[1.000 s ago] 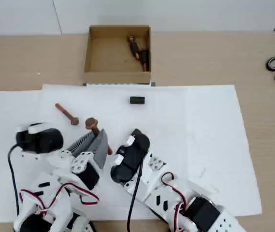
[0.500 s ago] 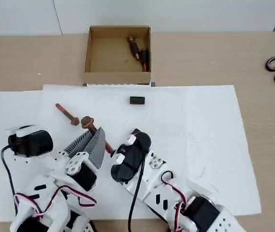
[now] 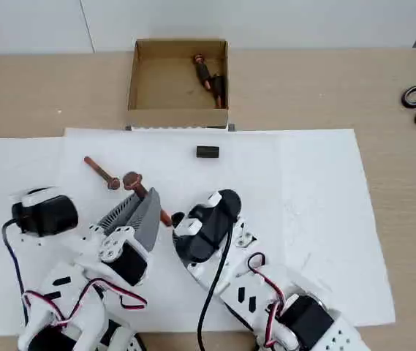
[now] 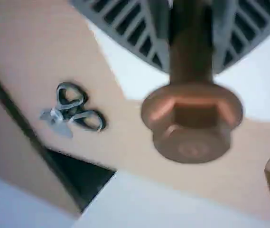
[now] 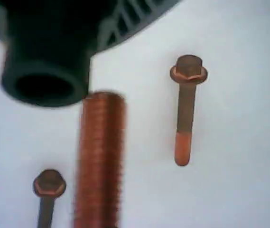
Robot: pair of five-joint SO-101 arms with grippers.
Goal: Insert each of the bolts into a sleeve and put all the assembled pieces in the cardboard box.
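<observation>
Bright, even light washes the white paper (image 3: 310, 205), leaving soft, faint shadows inside the cardboard box (image 3: 178, 117).

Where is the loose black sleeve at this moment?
In the high view the loose sleeve lies on the white paper, just before the near wall of the cardboard box, right of the loose bolt.

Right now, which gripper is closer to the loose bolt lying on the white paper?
Left. The left gripper, clamping its own bolt, sits just beside the loose bolt; the right gripper, holding a sleeve, is farther off.
</observation>
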